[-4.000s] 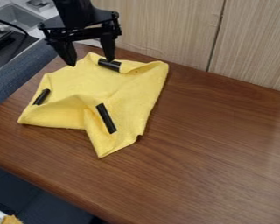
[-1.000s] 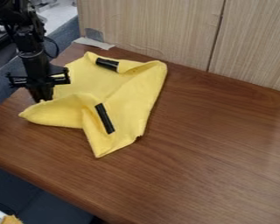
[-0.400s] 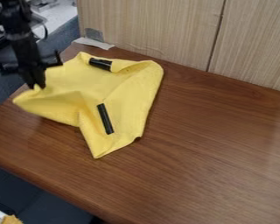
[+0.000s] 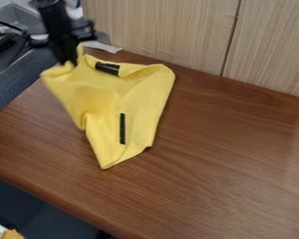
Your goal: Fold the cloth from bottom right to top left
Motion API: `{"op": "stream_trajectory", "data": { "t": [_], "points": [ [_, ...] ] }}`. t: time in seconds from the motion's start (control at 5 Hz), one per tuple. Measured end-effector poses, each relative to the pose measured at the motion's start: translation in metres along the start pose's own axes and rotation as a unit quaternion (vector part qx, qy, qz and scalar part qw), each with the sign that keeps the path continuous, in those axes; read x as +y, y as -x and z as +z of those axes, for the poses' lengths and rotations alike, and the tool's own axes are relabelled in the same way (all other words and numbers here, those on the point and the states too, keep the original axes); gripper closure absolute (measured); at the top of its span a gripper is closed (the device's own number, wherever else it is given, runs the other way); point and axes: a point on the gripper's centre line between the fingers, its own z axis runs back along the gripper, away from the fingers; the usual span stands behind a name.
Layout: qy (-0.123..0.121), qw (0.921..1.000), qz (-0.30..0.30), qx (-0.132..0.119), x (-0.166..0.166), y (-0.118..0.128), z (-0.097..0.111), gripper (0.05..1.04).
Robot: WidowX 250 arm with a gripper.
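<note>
In the camera view, the arm [image 4: 54, 17] hangs steeply down at upper left, its gripper [image 4: 69, 61] closed on a lifted part of the yellow cloth [image 4: 108, 100], which otherwise lies on the bench [image 4: 227, 158].

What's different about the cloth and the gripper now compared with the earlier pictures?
The gripper has taken hold of the left part of the yellow cloth, lifted it and carried it toward the top of the view. The lower black strip has turned more upright, and the upper one has slid slightly left. The cloth's bottom tip has stayed about where it was.
</note>
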Motion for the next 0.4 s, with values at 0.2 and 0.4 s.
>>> {"op": "stream_trajectory", "data": {
  "t": [0.2,0.4],
  "points": [
    [0.036,0.9989,-0.029,-0.001,-0.042,0.007,0.004,0.999],
    [0.055,0.9964,-0.064,-0.010,-0.084,0.010,-0.001,0.999]
  ]
}}
